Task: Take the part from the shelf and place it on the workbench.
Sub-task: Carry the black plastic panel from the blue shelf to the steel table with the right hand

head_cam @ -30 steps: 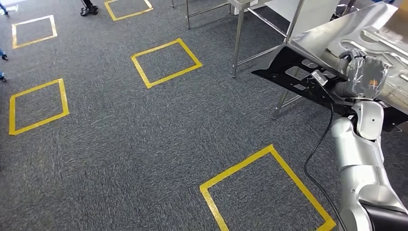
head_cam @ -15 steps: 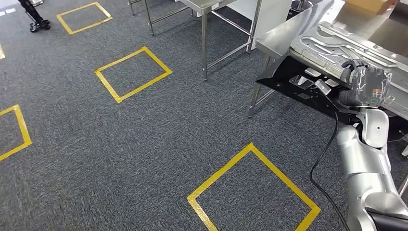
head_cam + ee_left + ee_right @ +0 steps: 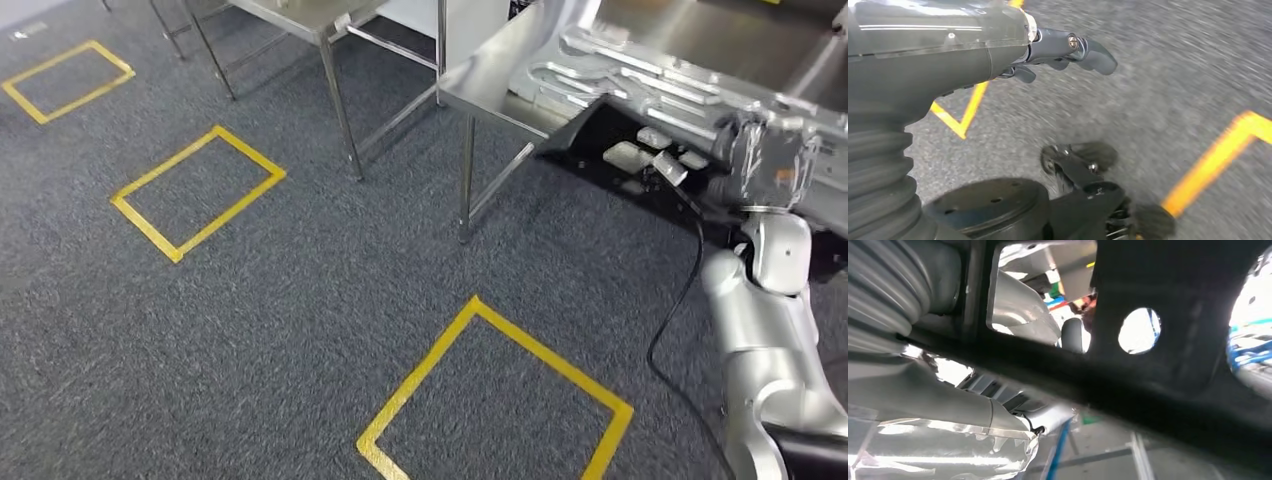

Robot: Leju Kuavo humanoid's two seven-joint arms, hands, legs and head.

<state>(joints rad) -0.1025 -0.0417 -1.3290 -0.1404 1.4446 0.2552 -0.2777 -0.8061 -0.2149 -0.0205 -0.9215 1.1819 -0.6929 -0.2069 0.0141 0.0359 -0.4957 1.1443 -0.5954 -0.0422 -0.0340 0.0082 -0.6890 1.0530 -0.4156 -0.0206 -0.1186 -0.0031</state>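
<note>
The part is a flat black metal plate with cut-outs (image 3: pixel 612 143). My right hand (image 3: pixel 766 160), wrapped in silver foil, grips its near edge and holds it level in front of the steel workbench (image 3: pixel 489 84). The plate's far corner overlaps the bench's front edge. In the right wrist view the black plate (image 3: pixel 1168 355) with its round holes crosses close before the camera, next to the hand's grey thumb (image 3: pixel 938 402). My left hand (image 3: pixel 1058 47) hangs over the carpet with nothing in it, fingers loosely extended.
A large silver stamped panel (image 3: pixel 640 75) lies on the workbench. A second steel table (image 3: pixel 300 20) stands to the left of it. Yellow tape squares (image 3: pixel 195 190) (image 3: pixel 500 400) mark the grey carpet. A black cable (image 3: pixel 672 320) hangs from my right arm.
The whole picture has shifted: the camera has turned and the workbench and table now lie further left and closer. My right hand still holds the black plate.
</note>
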